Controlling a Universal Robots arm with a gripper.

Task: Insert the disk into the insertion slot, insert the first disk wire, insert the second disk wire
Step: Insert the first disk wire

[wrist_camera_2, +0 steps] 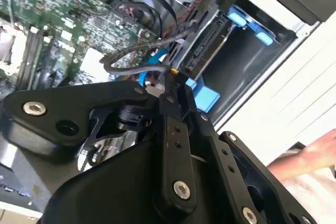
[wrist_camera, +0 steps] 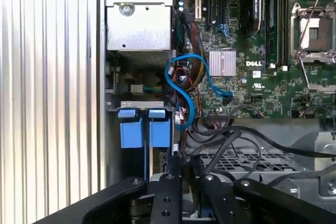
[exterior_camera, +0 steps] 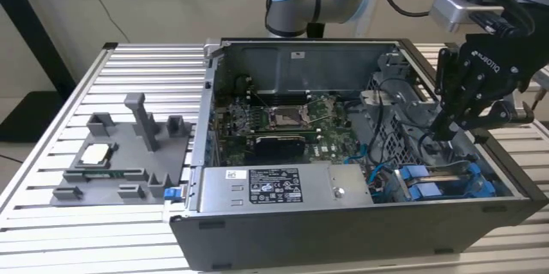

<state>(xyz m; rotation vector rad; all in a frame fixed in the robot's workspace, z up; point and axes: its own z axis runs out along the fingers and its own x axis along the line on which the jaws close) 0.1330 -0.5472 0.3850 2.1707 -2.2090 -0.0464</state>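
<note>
A: What are the case and its surroundings made of?

B: A computer case (exterior_camera: 360, 222) of dark grey sheet metal lies open on a table (exterior_camera: 51, 235) of ribbed aluminium slats. Inside are a green motherboard (exterior_camera: 283, 126) and a boxy grey power supply (exterior_camera: 283, 187) with a white label. A matte grey plastic fixture (exterior_camera: 120, 158) rests toward the exterior view's left.

A: And the disk?

B: The disk (wrist_camera_2: 207, 48) sits in the insertion slot (wrist_camera_2: 257, 61), a grey metal bay in the case's corner toward the exterior view's right. Its dark connector edge faces the motherboard. Its glossy blue carrier shows as two square tabs (wrist_camera: 131, 129) in the first wrist view, with a thin blue cable (wrist_camera: 181, 90) curling just beside them.

A: How does the gripper stand?

B: The black gripper (wrist_camera_2: 170, 80), built of angular jointed links, hangs over the bay. Its fingers (wrist_camera_2: 176, 129) are drawn narrow, pinched on the end of a round black wire (wrist_camera_2: 131, 66) that loops over the motherboard. That end lies just beside the disk's connector edge, and whether it touches cannot be told.

A: Anything else?

B: A person's hand (wrist_camera_2: 315, 153) is over the slats outside the case
</note>
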